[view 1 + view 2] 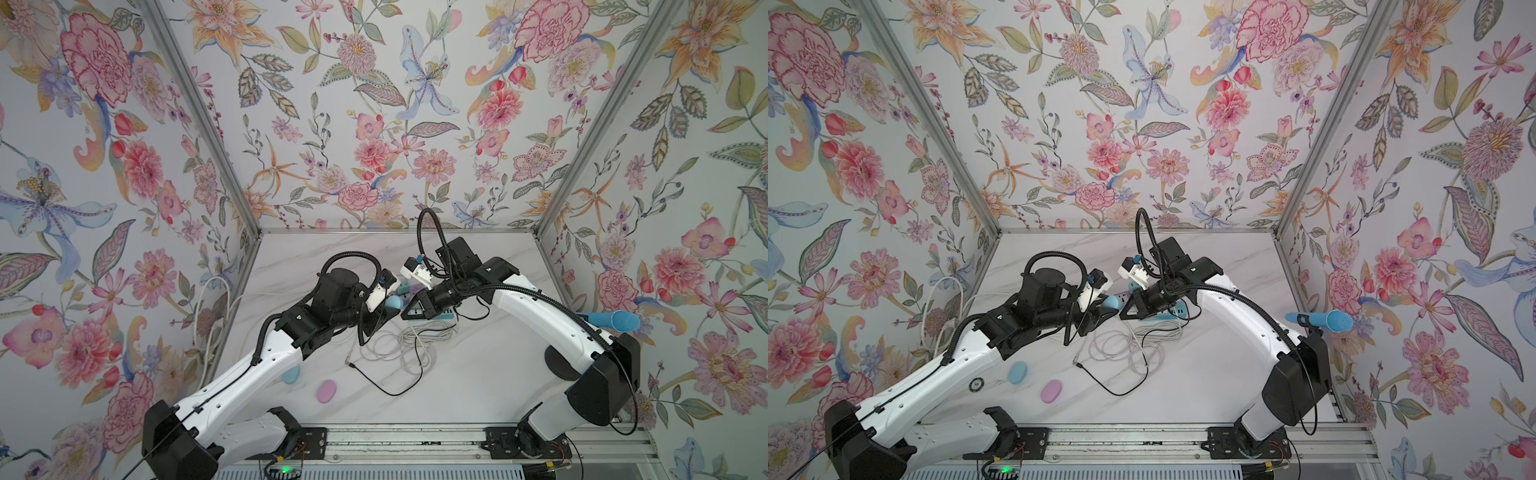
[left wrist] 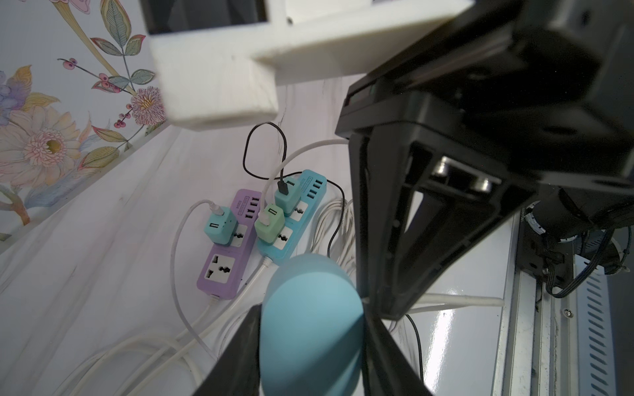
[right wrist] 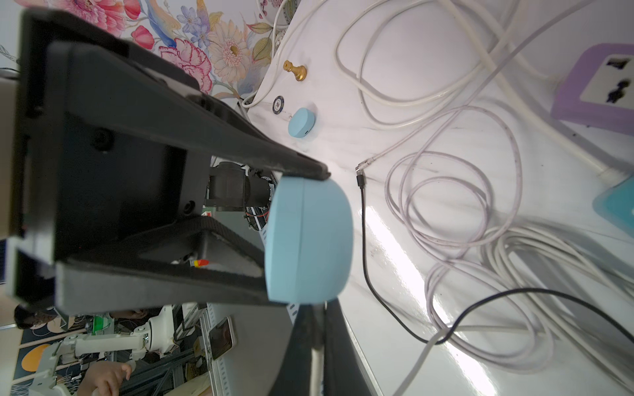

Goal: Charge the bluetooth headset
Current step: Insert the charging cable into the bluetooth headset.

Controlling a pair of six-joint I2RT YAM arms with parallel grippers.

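My left jaws clamp the blue headset case [image 1: 392, 302] over the table [image 1: 478, 374], at twelve o'clock of the cable tangle [image 1: 415, 332]. My right jaws pinch together on a white cable [image 3: 317, 360], just beside the case.

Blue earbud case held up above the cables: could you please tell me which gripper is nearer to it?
Left. The left gripper clamps the blue earbud case between its fingers. The right gripper, shut on a white cable, sits close beside the case.
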